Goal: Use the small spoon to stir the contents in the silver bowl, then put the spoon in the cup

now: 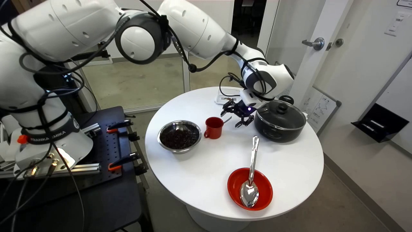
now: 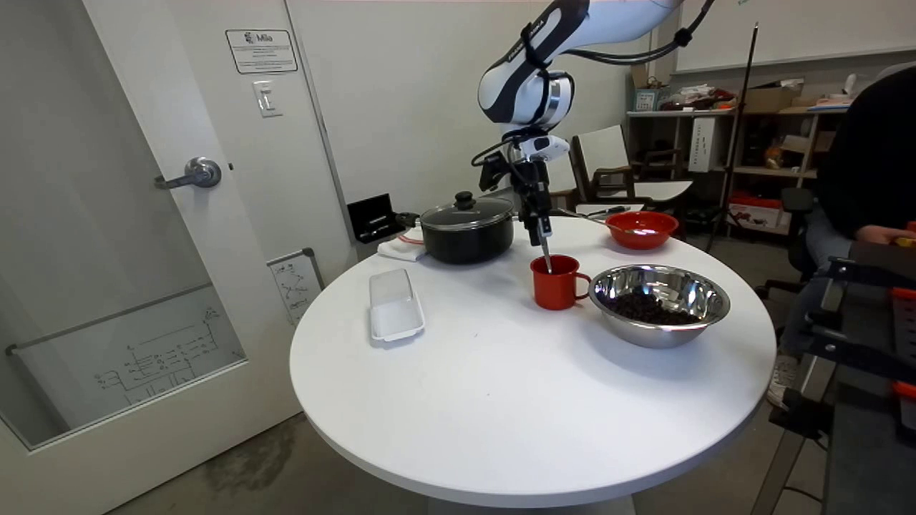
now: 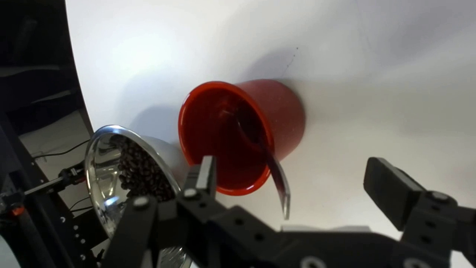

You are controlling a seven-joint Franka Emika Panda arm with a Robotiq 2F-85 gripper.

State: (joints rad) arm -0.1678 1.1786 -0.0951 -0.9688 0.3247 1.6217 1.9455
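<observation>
The small spoon (image 3: 277, 175) leans inside the red cup (image 3: 223, 137), its handle sticking out over the rim. In the wrist view my gripper (image 3: 292, 180) is open, its fingers wide apart on either side of the handle's end. Neither finger appears to touch the spoon. In an exterior view the gripper (image 1: 231, 119) hangs tilted beside the cup (image 1: 213, 128), on the pot's side. The silver bowl (image 2: 658, 332) stands close to the cup's handle and holds dark brown beans. The spoon's lower end is only dimly visible inside the cup.
A black lidded pot (image 1: 280, 124) stands close behind the gripper. A red shallow dish (image 1: 233, 190) holds a long silver spoon (image 1: 252, 167), whose handle reaches out over the table. A white container with a clear lid (image 2: 396, 307) lies near the round table's edge.
</observation>
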